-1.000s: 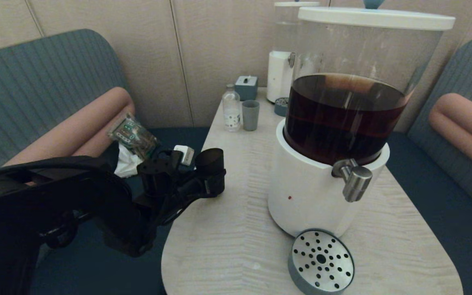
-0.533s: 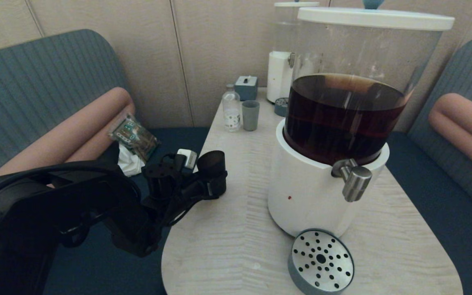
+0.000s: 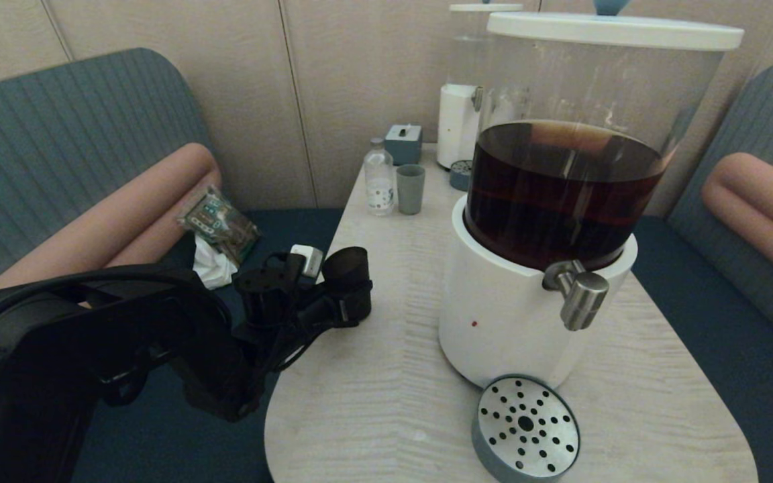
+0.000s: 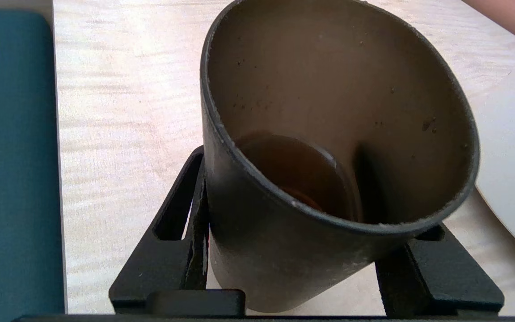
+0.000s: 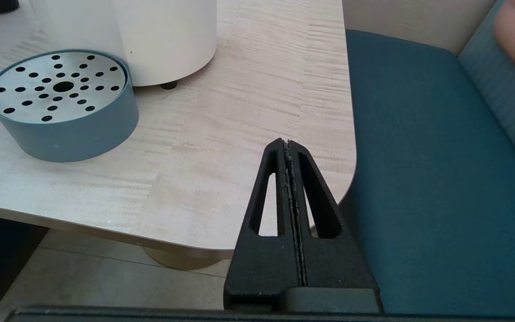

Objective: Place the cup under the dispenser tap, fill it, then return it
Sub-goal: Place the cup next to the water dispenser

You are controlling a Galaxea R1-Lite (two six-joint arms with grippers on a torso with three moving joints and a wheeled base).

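Note:
My left gripper (image 3: 346, 303) is shut on the cup (image 3: 349, 275), a matte black tumbler held upright at the table's left edge. In the left wrist view the fingers (image 4: 181, 214) press on both sides of the cup (image 4: 257, 255). A little brown liquid lies at its bottom. I cannot tell whether its base touches the table. The dispenser tap (image 3: 581, 295) juts from the white base (image 3: 494, 322) well to the cup's right, above the drip tray (image 3: 526, 426). My right gripper (image 5: 287, 144) is shut and empty, parked by the table's near right corner.
At the table's far end stand a small bottle (image 3: 379, 178), a grey-green cup (image 3: 410, 188), a small box (image 3: 403, 142) and a second white dispenser (image 3: 460, 121). The drip tray (image 5: 61, 91) sits against the base. Teal benches flank the table (image 3: 373, 376).
The left arm shifted slightly and the cup dipped a touch with it. Over the last half second nothing has visibly moved.

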